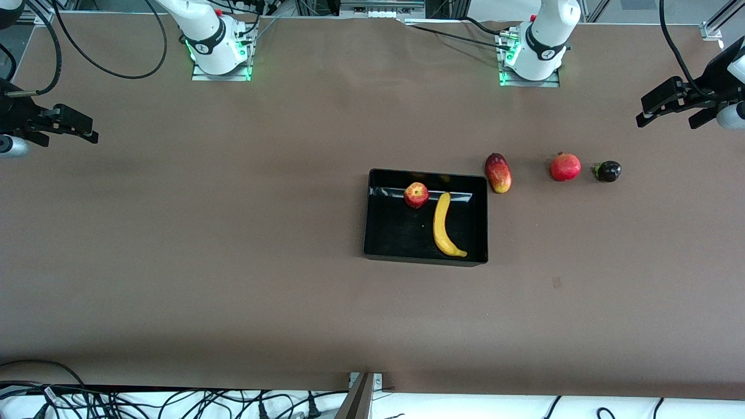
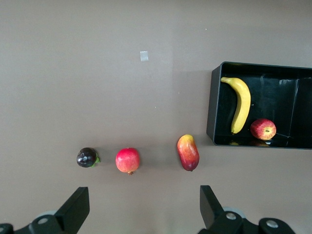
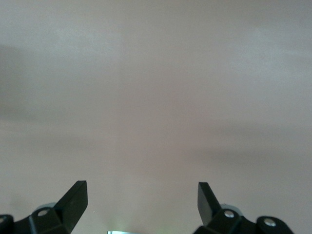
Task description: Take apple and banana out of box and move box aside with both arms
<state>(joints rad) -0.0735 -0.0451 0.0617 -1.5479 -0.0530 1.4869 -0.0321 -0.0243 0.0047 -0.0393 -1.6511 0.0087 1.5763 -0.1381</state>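
Both of my grippers, left (image 1: 663, 113) and right (image 1: 78, 129), hung wide open and empty over opposite table ends while the small streaked red apple (image 1: 416, 195) and long yellow banana (image 1: 445, 227) lay in the glossy black tray (image 1: 396, 244), so descending squarely across the apple seemed advisable.

The box (image 1: 377, 244) looks like glossy black plastic, its floor mirroring light, on a matt brown tabletop (image 1: 233, 262) that is smooth and paper-like. In it the banana (image 1: 442, 227) and apple (image 1: 417, 195) have a smooth, faintly waxy sheen. Beside the box, the plum (image 1: 608, 171) is dark and shiny.
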